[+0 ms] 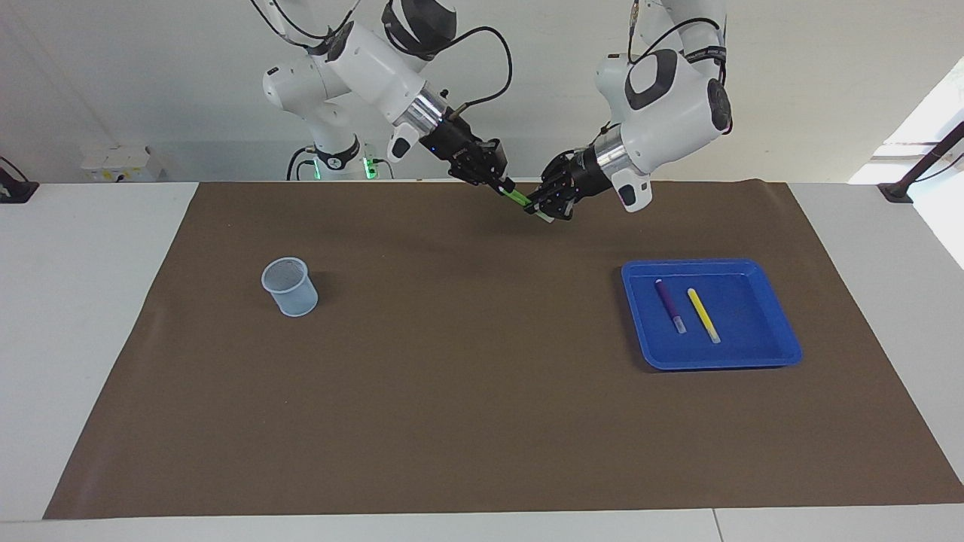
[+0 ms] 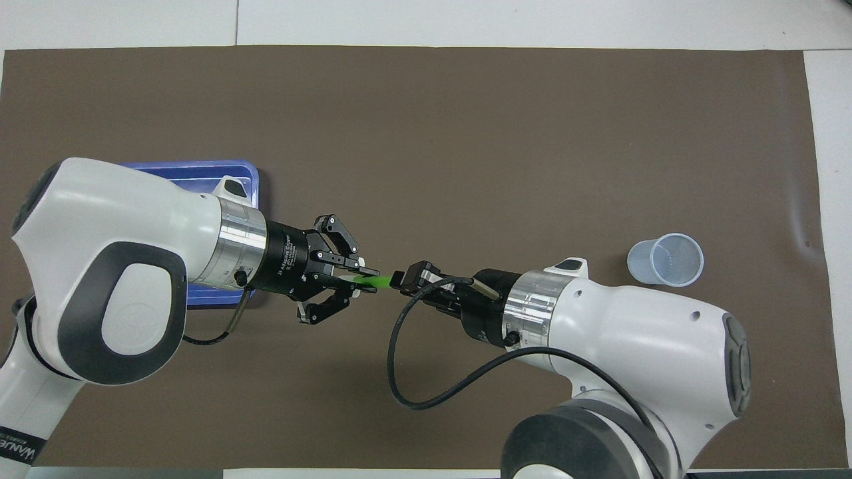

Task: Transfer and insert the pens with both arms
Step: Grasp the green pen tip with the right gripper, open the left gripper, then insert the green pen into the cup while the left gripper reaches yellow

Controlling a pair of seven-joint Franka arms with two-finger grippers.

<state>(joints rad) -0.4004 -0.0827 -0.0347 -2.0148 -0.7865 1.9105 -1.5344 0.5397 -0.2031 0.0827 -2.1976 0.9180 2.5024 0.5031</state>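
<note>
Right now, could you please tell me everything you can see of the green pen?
The green pen is a short, slim, bright green marker with a pale whitish end. It is held in the air, tilted, over the middle of the brown mat. The left gripper is shut on the whitish end and the right gripper on the other end. It touches nothing else.

green pen (image 1: 518, 198) | gripped by left gripper (image 1: 544, 207) and right gripper (image 1: 503, 186)

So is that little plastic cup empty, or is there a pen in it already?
Empty. The cup stands upright with nothing inside; the overhead view shows its bare bottom.
</note>
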